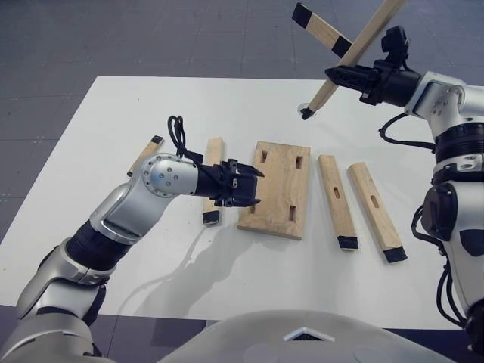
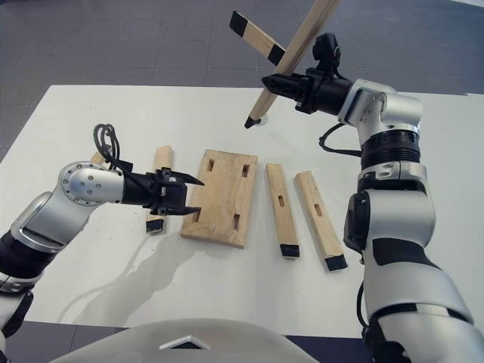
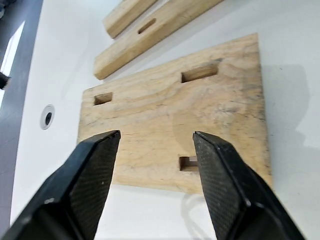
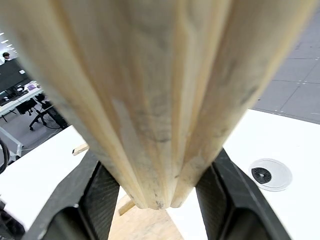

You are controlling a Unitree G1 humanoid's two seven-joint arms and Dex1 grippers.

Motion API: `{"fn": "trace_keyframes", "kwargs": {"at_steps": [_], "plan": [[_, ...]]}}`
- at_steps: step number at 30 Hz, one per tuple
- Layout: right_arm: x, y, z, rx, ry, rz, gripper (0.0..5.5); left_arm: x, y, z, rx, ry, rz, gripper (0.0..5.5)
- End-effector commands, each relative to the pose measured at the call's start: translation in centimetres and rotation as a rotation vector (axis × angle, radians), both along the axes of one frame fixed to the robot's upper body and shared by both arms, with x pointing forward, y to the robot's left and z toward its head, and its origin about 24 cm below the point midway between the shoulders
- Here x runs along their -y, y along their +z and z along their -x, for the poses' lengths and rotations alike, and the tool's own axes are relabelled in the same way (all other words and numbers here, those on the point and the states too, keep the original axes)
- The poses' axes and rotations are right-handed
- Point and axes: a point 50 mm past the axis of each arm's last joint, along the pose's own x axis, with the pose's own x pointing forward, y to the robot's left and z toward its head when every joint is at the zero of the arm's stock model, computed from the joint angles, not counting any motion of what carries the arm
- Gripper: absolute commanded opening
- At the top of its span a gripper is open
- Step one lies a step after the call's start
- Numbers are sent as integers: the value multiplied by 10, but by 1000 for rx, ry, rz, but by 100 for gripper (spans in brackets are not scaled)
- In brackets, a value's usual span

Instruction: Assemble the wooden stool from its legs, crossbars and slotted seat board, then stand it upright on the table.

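The slotted seat board lies flat mid-table. My left gripper hovers open at its left edge, and the left wrist view has the seat board showing between its fingers. High over the table's far right, my right gripper is shut on a long wooden leg crossed with a shorter black-tipped bar. In the right wrist view the leg sits clamped between the pads. Two slotted pieces lie right of the board.
Another wooden piece lies left of the board, partly under my left gripper, and one more lies farther left. A round cable hole sits in the white table below the raised leg's lower end.
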Motion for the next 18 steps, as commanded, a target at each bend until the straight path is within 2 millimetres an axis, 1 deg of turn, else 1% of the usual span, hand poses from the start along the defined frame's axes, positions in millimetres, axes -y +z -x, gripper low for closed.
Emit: {"fn": "trace_keyframes", "kwargs": {"at_steps": [1, 4, 6, 13, 15, 18], "plan": [[-10, 16, -4, 44, 2, -19, 203, 9, -19, 4, -4, -91, -62, 270], [-16, 19, -4, 53, 16, -33, 203, 15, -28, 3, 19, -118, -89, 270], [-19, 21, -4, 54, 25, -36, 203, 16, -29, 1, 34, -120, -89, 270], [-14, 12, -2, 31, -5, -28, 203, 15, -2, -23, 64, -16, 39, 270], [-13, 11, -2, 27, -10, -27, 203, 12, 0, -26, 66, -10, 28, 270], [-14, 11, -3, 27, -13, -28, 203, 7, -6, -23, 37, -18, -1, 270]]}}
